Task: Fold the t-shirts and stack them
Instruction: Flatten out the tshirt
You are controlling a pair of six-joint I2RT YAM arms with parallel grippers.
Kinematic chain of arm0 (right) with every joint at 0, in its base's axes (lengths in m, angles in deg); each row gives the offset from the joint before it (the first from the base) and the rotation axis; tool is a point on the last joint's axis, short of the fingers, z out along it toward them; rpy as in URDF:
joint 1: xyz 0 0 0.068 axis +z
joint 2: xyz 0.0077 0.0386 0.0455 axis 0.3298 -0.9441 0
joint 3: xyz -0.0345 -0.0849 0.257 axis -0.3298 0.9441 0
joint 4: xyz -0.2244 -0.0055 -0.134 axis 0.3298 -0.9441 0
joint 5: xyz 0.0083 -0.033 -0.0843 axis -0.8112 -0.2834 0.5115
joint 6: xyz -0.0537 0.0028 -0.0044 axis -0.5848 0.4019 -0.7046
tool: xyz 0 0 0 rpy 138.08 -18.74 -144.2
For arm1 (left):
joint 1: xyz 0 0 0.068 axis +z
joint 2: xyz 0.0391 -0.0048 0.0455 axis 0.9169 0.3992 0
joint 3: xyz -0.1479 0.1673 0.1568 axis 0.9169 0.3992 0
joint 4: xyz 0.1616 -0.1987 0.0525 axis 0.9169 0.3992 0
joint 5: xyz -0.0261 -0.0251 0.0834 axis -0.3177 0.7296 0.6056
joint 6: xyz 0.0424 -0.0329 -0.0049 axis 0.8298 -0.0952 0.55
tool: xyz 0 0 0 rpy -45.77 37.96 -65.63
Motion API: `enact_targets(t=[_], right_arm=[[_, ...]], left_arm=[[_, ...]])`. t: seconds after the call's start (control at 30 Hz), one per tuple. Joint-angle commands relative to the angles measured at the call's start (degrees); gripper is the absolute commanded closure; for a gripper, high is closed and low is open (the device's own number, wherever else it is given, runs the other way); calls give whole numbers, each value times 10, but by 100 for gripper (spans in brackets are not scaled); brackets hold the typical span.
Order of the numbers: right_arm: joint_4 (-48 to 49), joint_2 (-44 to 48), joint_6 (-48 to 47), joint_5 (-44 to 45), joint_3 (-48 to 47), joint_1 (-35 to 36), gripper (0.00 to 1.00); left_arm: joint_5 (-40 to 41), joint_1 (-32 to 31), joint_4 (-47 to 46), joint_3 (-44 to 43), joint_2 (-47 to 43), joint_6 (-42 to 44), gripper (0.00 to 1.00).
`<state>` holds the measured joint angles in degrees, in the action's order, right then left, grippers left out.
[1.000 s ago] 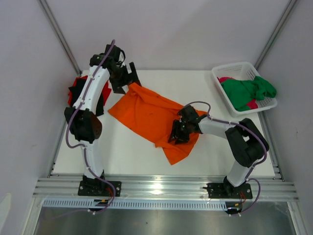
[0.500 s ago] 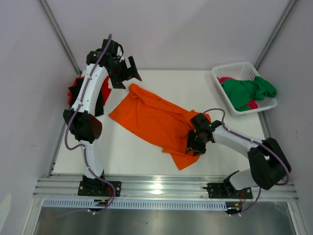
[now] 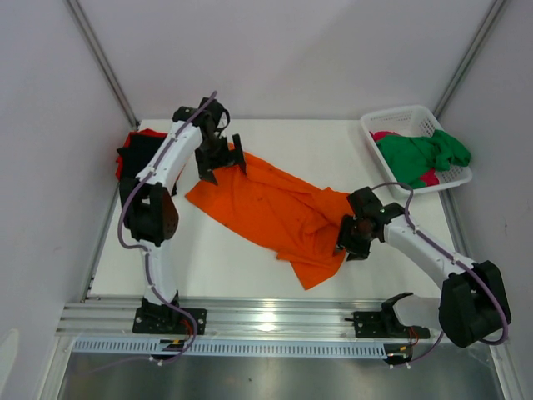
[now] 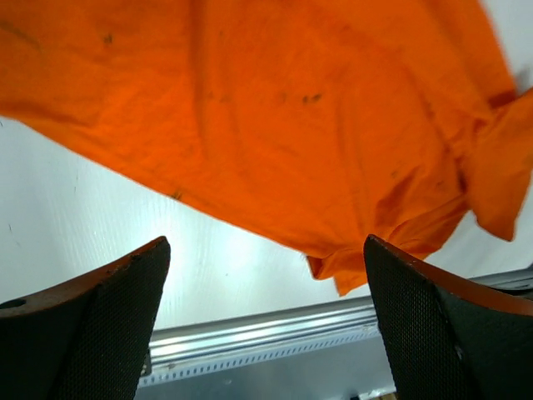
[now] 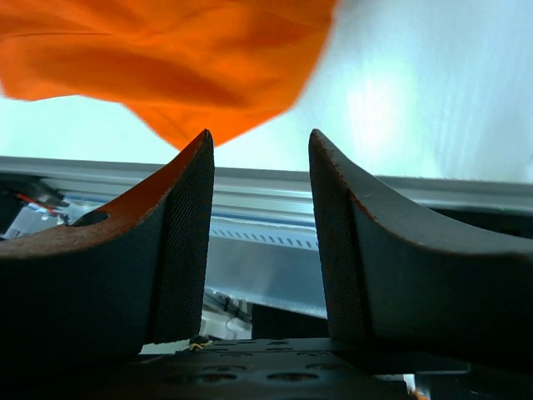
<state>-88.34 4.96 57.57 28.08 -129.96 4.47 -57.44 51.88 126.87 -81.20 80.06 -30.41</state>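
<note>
orange t-shirt [image 3: 275, 208] — spread, rumpled

"Where's everything sitting?"

"One t-shirt [image 3: 266, 208] lies spread across the middle of the worktop [image 3: 316, 150], running from upper left to lower right."

"And the others?"

"A basket [image 3: 398, 113] stands at the upper right with more t-shirts [image 3: 420, 154] inside. Another heap of t-shirts [image 3: 143, 135] sits at the worktop's left edge, partly under the left arm [image 3: 166, 158]."
</note>
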Motion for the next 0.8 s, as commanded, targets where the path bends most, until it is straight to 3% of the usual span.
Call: enact_targets(t=[0.0,0.3,0.57,0.77], right_arm=[[37,-2,2,-18,-50,16,50],[109,-51,22,-74,-86,49,50],[135,-163,10,-105,-95,55,50],[172,-222,7,-109,-109,65,50]], left_arm=[[28,-4,2,36,-40,12,1],[59,-4,-36,168,-44,31,1],[63,-4,-51,189,-27,39,0],[47,-4,-130,214,-36,58,0]])
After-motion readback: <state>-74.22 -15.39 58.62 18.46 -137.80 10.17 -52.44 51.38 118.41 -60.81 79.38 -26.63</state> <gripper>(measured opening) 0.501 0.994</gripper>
